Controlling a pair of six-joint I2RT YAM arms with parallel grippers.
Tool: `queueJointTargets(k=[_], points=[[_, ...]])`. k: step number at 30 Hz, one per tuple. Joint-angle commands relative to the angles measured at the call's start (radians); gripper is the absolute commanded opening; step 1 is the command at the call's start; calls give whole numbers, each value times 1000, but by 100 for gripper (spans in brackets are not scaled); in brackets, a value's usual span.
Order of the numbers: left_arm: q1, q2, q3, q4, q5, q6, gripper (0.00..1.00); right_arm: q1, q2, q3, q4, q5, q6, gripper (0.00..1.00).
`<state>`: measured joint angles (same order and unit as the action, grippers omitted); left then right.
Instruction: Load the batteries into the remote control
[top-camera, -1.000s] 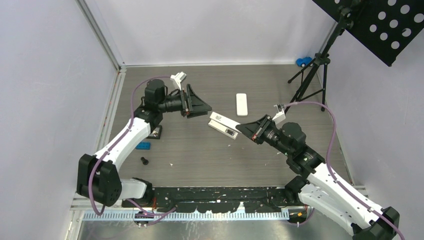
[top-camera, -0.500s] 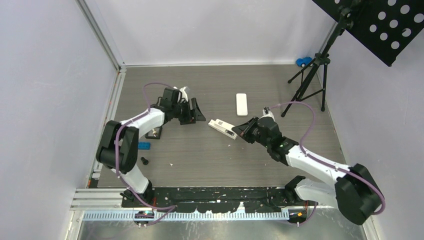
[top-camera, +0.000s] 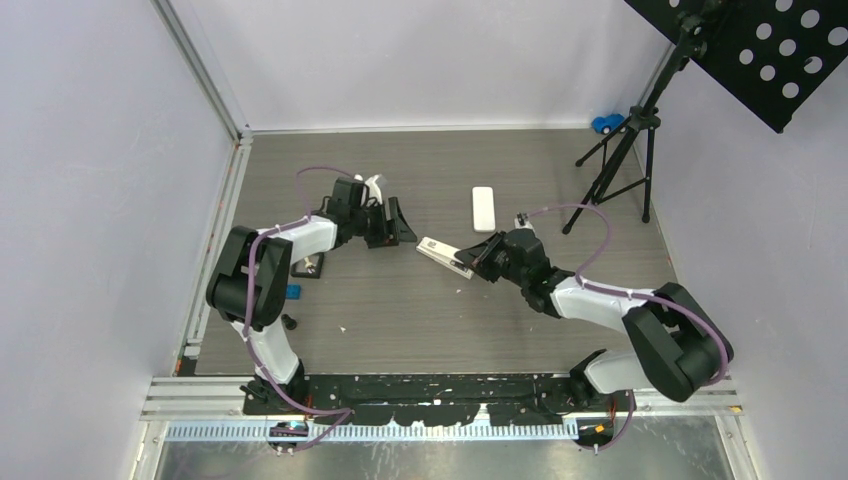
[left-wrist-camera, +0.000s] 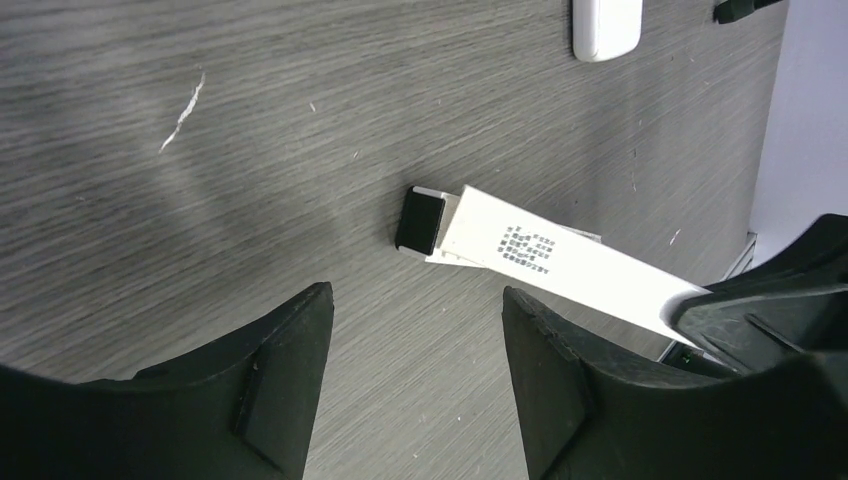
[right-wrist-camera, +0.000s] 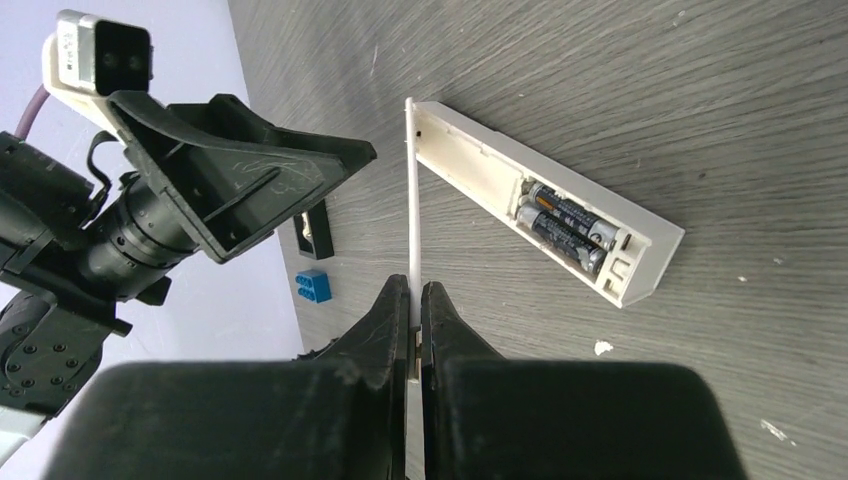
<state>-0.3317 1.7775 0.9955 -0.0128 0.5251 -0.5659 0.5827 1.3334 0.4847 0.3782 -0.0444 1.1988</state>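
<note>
Batteries (right-wrist-camera: 566, 226): 2, sitting side by side in the open bay of the remote control (right-wrist-camera: 470, 165), which is lying on the table (top-camera: 400, 310) btwn the arms. R gripper (right-wrist-camera: 414, 300) is pinching the thin white cover (right-wrist-camera: 412, 200), held face up just above the remote. L gripper (left-wrist-camera: 415, 305) is hanging w/ fingers apart, gripping nothing. Remotes: 2, the 2nd remote (top-camera: 483, 208) lying further back. R wrist view is showing the cells; L wrist view is showing the cover's printed face. Top view is adding 1 blue brick (top-camera: 292, 291) & 1 black knob (top-camera: 288, 321).
</note>
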Motion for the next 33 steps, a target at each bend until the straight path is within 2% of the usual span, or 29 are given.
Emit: queueJointTargets(k=[1, 5, 11, 15, 21, 33], points=[[5, 8, 17, 78, 9, 27, 64, -26, 52, 37, 111, -49, 27, 0], [5, 26, 21, 83, 24, 38, 61, -49, 57, 48, 42, -75, 3, 0], [5, 44, 41, 63, 25, 68, 58, -93, 55, 96, -163, -142, -51, 0], [5, 57, 53, 73, 33, 58, 58, -103, 98, 99, -137, -222, -9, 0], [5, 59, 69, 67, 34, 56, 58, -104, 120, 60, 29, -248, 72, 1], [4, 102, 98, 30, 64, 63, 56, -106, 146, 77, -180, -173, -89, 0]])
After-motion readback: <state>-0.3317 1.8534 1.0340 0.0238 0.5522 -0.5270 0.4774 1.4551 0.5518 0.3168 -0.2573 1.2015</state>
